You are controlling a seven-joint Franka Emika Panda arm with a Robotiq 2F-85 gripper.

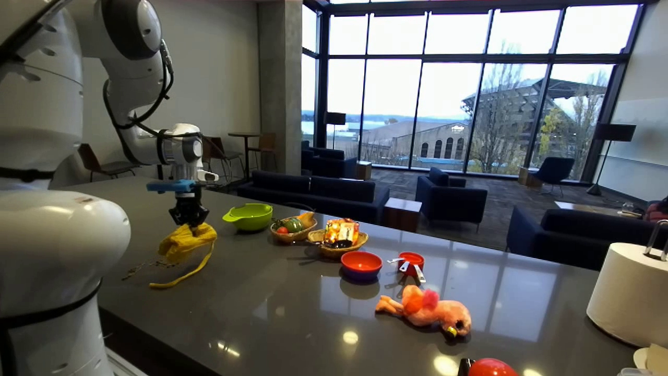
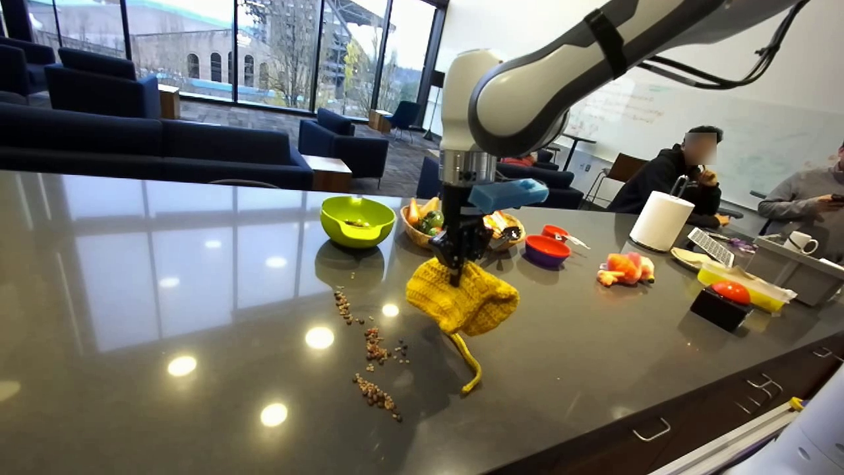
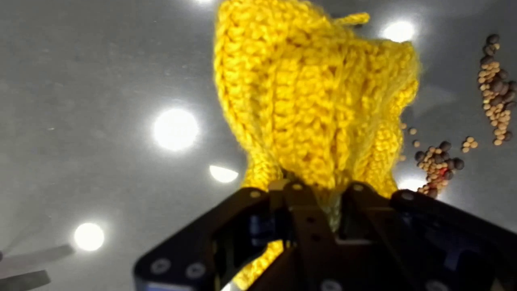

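My gripper (image 1: 194,223) points down and is shut on a yellow crocheted cloth piece (image 1: 182,244) with a long thin strap. In an exterior view the fingers (image 2: 456,277) pinch its upper middle, and the cloth (image 2: 461,303) hangs above the grey counter. The strap dangles below; its end touches the counter. In the wrist view the cloth (image 3: 311,105) bunches between the dark fingertips (image 3: 329,194), and the grip point is partly hidden. Small piles of brown and tan seeds or beads (image 2: 376,346) lie beside it; they also show in the wrist view (image 3: 497,97).
A green bowl (image 2: 356,231) stands beyond the piles. Farther along are a produce basket (image 1: 294,230), a snack basket (image 1: 339,250), a red-purple bowl (image 1: 361,266), red measuring cups (image 1: 411,260), a pink plush toy (image 1: 428,310), a paper towel roll (image 1: 631,292) and a red-button box (image 2: 722,307).
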